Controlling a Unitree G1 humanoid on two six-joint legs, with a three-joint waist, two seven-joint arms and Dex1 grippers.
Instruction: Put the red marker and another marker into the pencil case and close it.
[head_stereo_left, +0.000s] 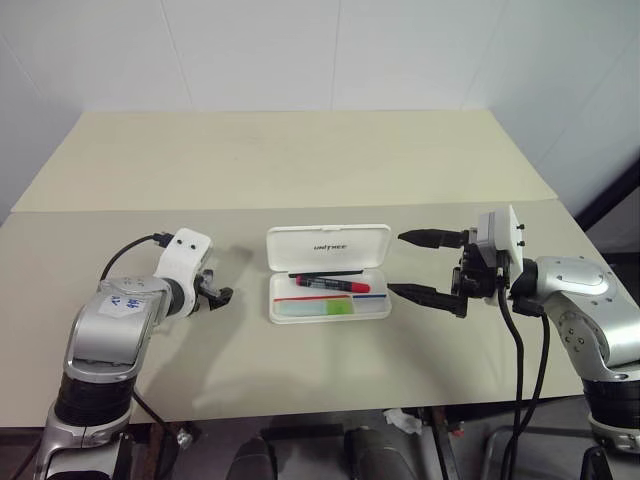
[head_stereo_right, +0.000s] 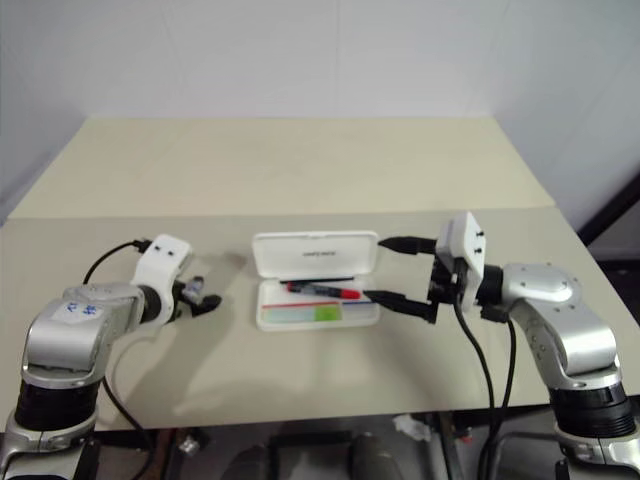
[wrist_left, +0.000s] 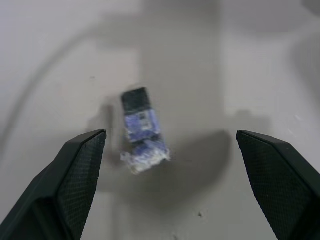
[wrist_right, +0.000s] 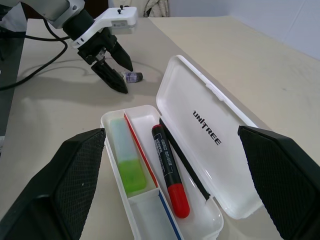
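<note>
Partly loaded, the pencil case (wrist_right: 200, 131) lies open at mid-bench (head_stereo_left: 300, 160), lid propped back. Inside its tray, the red marker (wrist_right: 171, 170) rests beside a slim black pen, and a flat piece, pale with a green end, occupies the neighbouring compartment across the red-and-blue divider. Only the red marker's insertion thus appears complete; inserting the other marker, then closing the lid, are judged the remaining steps. Left end effector (head_stereo_left: 214, 292), released and empty, hangs over a small blue-and-black object (wrist_left: 142, 131) to the case's left. Right end effector (head_stereo_left: 424, 265), likewise spread and empty, points at the case's right end without contact. The small object's identity is unclear, and whether the lid carries a latch cannot be made out.
</note>
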